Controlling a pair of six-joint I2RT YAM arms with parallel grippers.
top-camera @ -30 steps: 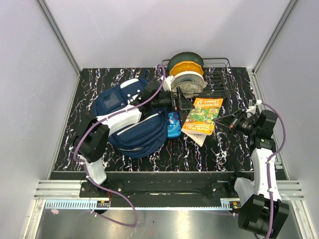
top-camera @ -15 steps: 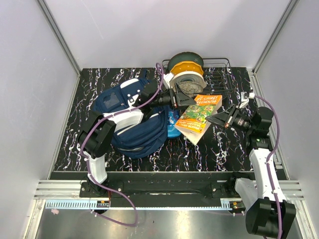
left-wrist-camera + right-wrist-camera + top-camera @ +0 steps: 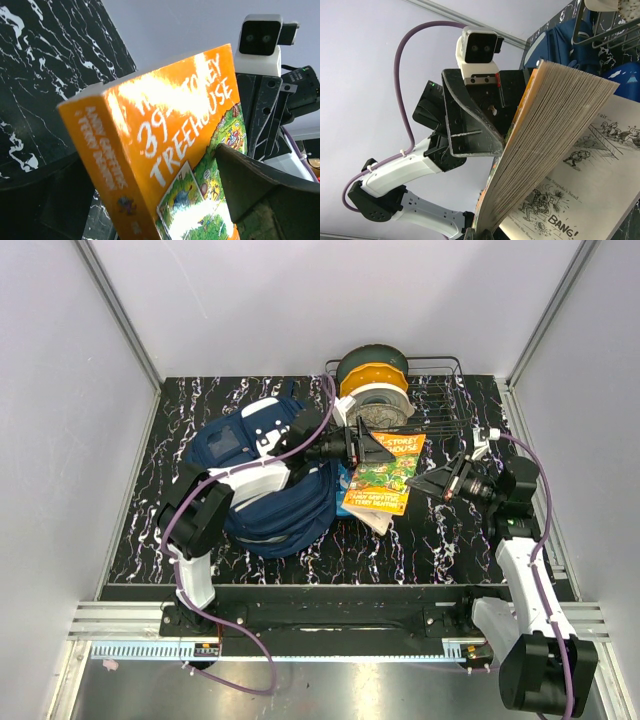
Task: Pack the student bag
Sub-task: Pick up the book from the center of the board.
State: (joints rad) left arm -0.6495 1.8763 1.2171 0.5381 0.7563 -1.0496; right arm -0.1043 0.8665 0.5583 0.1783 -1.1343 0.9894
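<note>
A thick orange paperback book (image 3: 385, 472) is gripped by the left hand (image 3: 368, 448) and held tilted. The right hand (image 3: 432, 480) is closed just beside the book's pages. The big navy blue fabric backpack (image 3: 285, 515) is laid on the black bench (image 3: 440, 540) behind the left hand.

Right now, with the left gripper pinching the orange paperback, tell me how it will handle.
Probably floppy: the paperback fans open and its lowest pages sag away. Likely light, since the left gripper holds it by one edge. The glossy cover shows glare, so it may slip.
</note>
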